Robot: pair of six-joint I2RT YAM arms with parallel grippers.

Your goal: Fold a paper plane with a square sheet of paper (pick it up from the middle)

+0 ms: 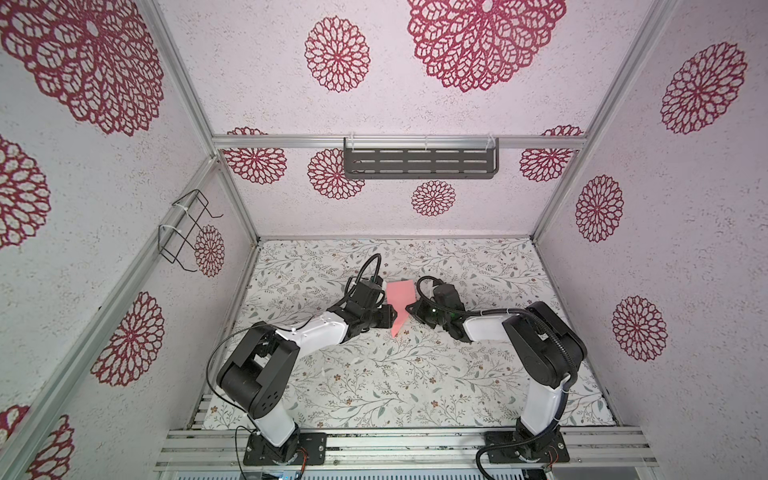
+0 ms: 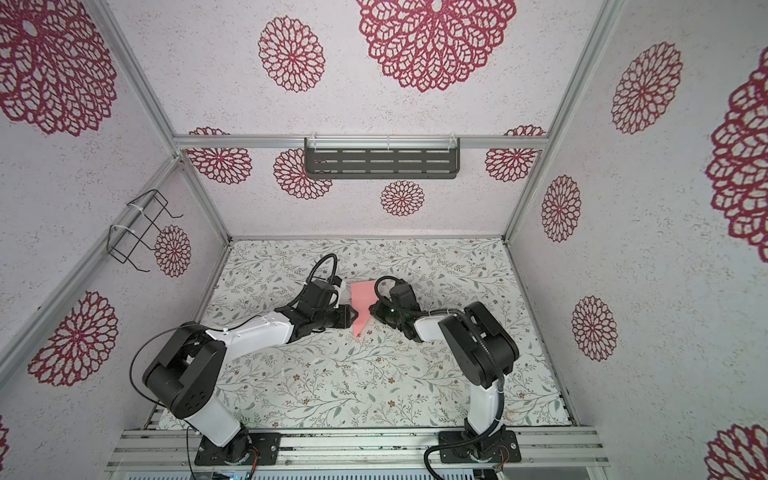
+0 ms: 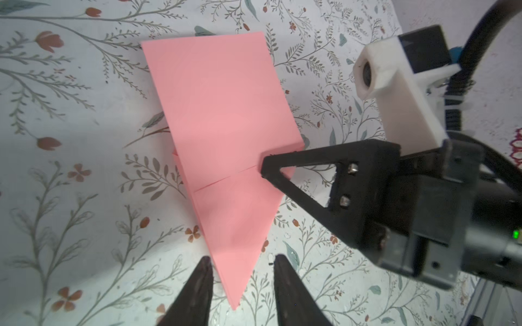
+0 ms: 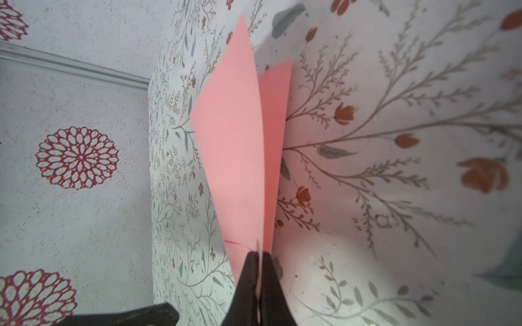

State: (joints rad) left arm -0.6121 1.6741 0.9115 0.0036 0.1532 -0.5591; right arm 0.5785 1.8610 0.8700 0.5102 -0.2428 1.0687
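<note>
pink paper [image 1: 401,302]: 1 | arms [image 1: 320,330] [image 1: 484,328]: 2 | shelf [image 1: 419,163]: 1 | wire rack [image 1: 185,226]: 1

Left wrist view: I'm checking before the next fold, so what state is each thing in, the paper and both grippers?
sheet of paper: folded to a point, pinched at one side edge.
right gripper: jaws shut on the sheet of paper.
left gripper: jaws open, standing either side of the pointed tip, not gripping it.

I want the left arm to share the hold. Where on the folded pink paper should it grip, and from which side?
Probably the pointed nose of the folded paper, approached from the tip end, jaws closing on its flat faces. The right gripper pinches one long edge mid-length, and the open left gripper straddles that tip.
</note>
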